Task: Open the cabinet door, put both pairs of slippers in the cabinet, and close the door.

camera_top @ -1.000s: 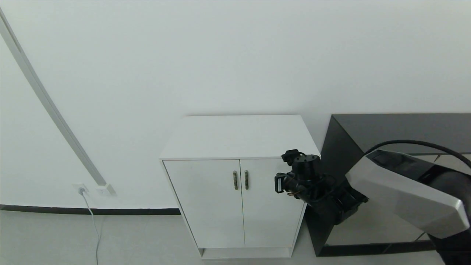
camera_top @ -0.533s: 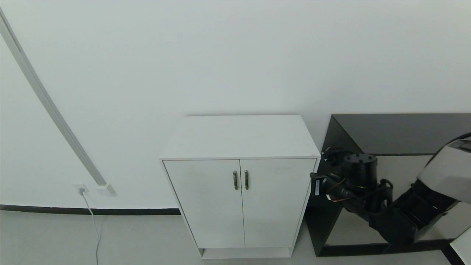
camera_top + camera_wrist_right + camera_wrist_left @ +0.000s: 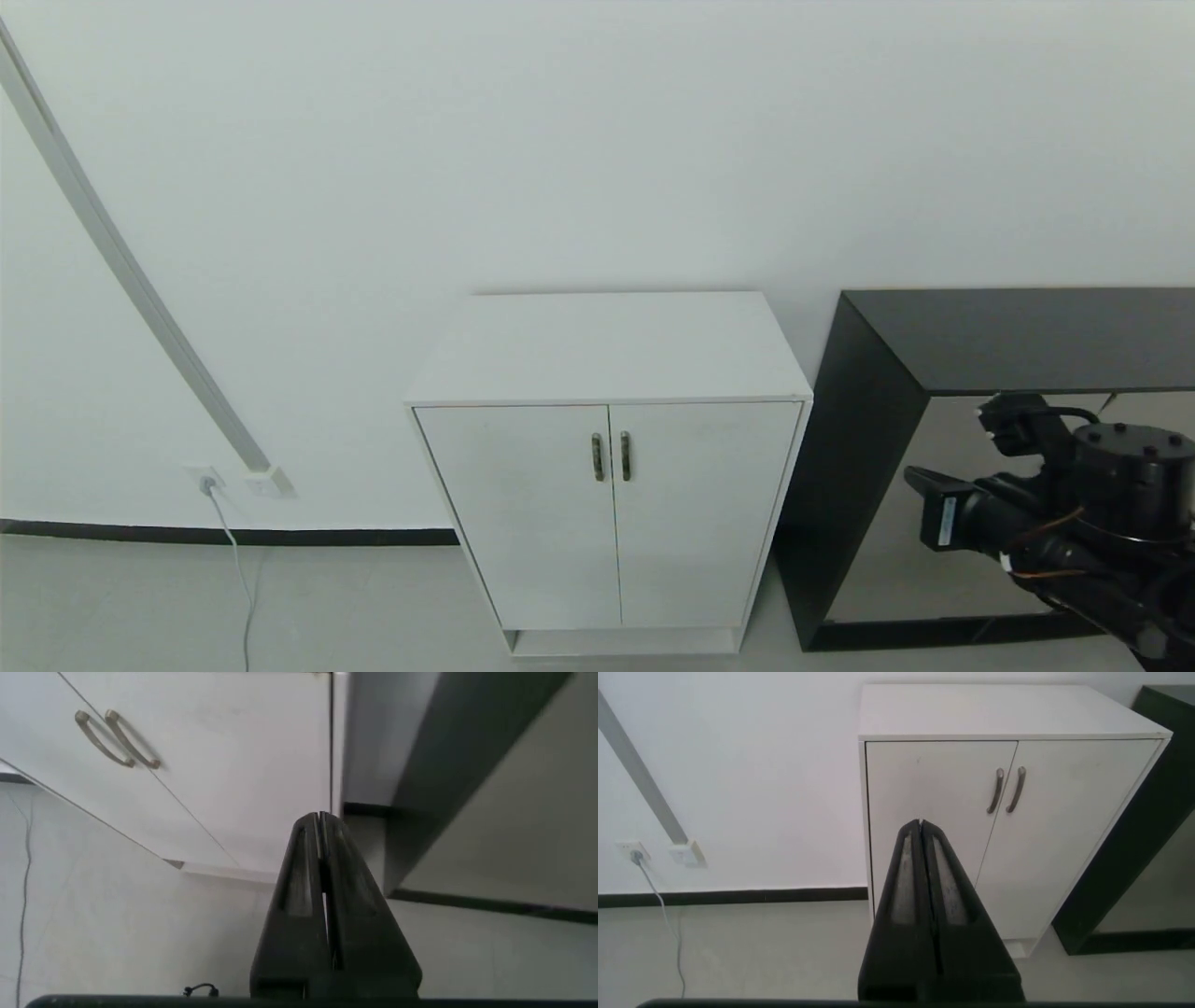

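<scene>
While both doors of the white cabinet (image 3: 607, 350) are shut, we cannot tell whether any slippers lie inside, so we weigh the risks of opening a door. The cabinet stands on the floor (image 3: 327, 607) against the wall. A black console (image 3: 1018, 336) is just beside it on the robot's right, and a wall socket (image 3: 206, 483) is well apart on the left.

The left gripper (image 3: 920, 835) faces the left door (image 3: 518, 513) from well back, its jaws pressed together on nothing. The right gripper (image 3: 323, 831) is likewise closed and empty. It points toward the cabinet's lower right corner, with the right arm (image 3: 1074, 523) in front of the console's glossy panel.

We see three likely troubles:
- **Closed jaws:** they cannot take a handle, so a reach made without opening them would only knock the door.
- **Crowded handles:** the left handle (image 3: 597, 456) and right handle (image 3: 625, 455) sit close together at the seam. A wide or slightly off approach could catch both, or slip into the gap between them (thin bars give little to hold).
- **The swing:** the right door (image 3: 695, 513) most likely swings out toward the console. An arm parked there could block it or be struck, and a straight pull instead of an arc could slip off the handle or drag the cabinet.
</scene>
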Controlling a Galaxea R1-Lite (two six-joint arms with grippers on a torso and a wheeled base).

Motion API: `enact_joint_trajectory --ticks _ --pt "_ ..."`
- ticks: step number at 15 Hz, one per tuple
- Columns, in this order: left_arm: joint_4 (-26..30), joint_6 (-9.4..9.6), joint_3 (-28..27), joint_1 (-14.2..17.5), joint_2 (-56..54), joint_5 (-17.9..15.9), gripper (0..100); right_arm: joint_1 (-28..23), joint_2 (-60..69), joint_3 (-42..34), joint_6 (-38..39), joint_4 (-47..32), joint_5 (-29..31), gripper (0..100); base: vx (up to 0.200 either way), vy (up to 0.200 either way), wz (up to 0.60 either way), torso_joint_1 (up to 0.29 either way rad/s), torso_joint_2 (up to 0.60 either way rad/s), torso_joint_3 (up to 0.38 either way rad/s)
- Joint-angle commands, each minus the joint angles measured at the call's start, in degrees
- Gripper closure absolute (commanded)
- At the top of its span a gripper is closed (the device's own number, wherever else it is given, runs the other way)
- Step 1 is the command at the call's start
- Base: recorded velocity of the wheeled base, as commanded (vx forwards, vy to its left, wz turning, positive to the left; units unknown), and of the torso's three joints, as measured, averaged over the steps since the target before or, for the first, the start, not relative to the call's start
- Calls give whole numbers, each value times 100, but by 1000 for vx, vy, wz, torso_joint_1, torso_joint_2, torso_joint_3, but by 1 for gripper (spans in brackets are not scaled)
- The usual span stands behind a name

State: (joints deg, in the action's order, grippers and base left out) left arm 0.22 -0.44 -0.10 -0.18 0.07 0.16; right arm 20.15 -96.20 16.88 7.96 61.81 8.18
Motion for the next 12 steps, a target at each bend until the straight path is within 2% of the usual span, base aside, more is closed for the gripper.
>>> enact_joint_trajectory --ticks 1,6,9,12 --pt "-4 -9 1 1 1 2 100 -231 874 -651 -110 -2 -1 100 0 0 0 0 0 0" --pt "4 0 1 1 1 2 100 -679 2193 -1671 -313 -107 -9 100 0 0 0 0 0 0" --pt "4 0 1 1 1 2 100 -1004 3081 -1688 -339 -898 -27 100 0 0 0 0 0 0" --pt "4 0 1 1 1 2 100 -1013 4566 -1627 -418 -2480 -71 100 0 0 0 0 0 0"
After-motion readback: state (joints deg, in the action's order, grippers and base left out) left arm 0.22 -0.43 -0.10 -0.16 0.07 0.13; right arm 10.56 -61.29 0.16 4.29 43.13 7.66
